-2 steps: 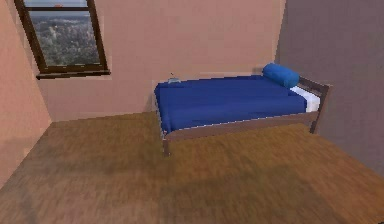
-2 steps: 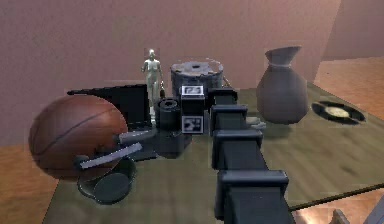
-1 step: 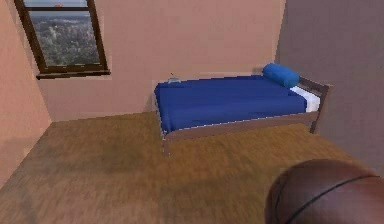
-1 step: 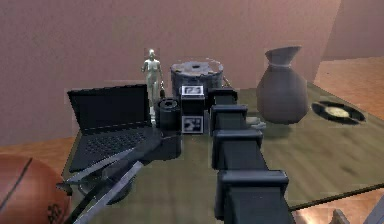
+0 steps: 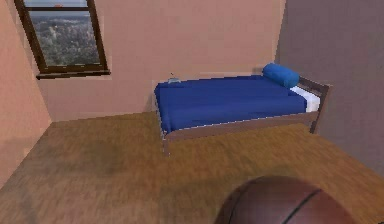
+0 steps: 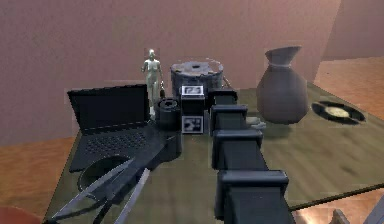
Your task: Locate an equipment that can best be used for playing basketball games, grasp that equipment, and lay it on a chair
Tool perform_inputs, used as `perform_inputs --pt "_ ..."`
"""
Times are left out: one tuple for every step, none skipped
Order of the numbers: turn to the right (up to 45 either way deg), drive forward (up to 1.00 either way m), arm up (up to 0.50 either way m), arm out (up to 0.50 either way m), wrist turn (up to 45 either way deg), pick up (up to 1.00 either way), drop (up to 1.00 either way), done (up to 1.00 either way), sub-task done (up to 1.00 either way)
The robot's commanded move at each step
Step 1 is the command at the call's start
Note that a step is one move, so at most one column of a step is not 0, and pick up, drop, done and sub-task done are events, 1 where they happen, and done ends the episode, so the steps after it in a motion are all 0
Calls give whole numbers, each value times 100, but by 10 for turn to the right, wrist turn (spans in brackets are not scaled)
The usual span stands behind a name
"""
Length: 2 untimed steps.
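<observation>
A: Forward view first. Which step, judging from this?

B: Grasp stage, probably. Low at the bottom edge, a brown dome [image 5: 290,205], rounded, matte like leather, with faint dark seams. Very likely the basketball, close ahead. Support beneath it: impossible to tell.

A: Anything else there?

B: Beyond a wooden floor [image 5: 110,165], a bed [image 5: 235,100] with a thin grey frame and a smooth blue cover, and a plump blue pillow [image 5: 281,74] at its head. At the left, a dark-framed window [image 5: 68,35].

A: And the arm side view?

B: A dark, boxy arm [image 6: 240,150] stretched over a dull grey-green table [image 6: 330,150], with the gripper [image 6: 100,200] low at the left. Wide or narrow: wide. Holding anything: cannot tell. On the table, a matte black laptop [image 6: 110,115] with its lid up, a slim pale figurine [image 6: 151,75], a squat dark round device [image 6: 197,73], a bulbous grey vase [image 6: 281,85] with a flared lip, ceramic by its look, and a flat dark dish [image 6: 337,112].

A: Next move?

B: Probably bringing the gripper to the ball. Smooth, round, apt to roll, so a centred hold. Then seeking a chair.
</observation>
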Motion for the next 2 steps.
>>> perform_inputs --pt "0 0 0 -16 0 0 0 0 0" --pt "-450 0 0 0 0 0 0 0 0"
